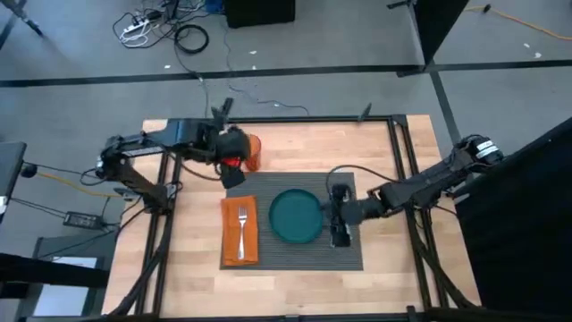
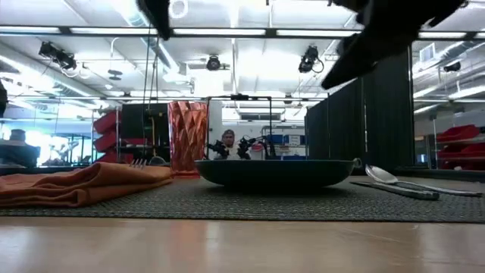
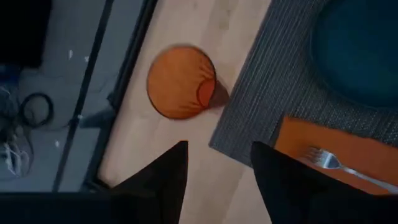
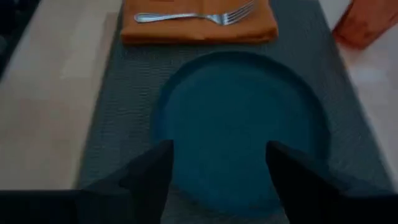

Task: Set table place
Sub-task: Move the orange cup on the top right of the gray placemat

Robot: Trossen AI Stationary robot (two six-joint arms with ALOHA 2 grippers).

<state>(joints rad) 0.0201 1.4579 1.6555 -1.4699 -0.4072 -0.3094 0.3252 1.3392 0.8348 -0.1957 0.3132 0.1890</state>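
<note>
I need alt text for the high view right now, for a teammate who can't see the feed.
Seen from above, a dark grey placemat on the wood table holds a teal plate, with a fork on an orange napkin beside it. The right gripper hovers at the plate's other side, open. The left gripper, open, is by the orange cup off the mat's corner.

Nothing here can be read: no words, labels, brand marks or numbers stand on the orange cup (image 3: 181,81), the teal plate (image 4: 239,127), the napkin (image 1: 239,230) or the placemat (image 1: 349,257). The wooden table (image 1: 295,143) bears no writing either, and the room behind it shows no sign clear enough to make out
</note>
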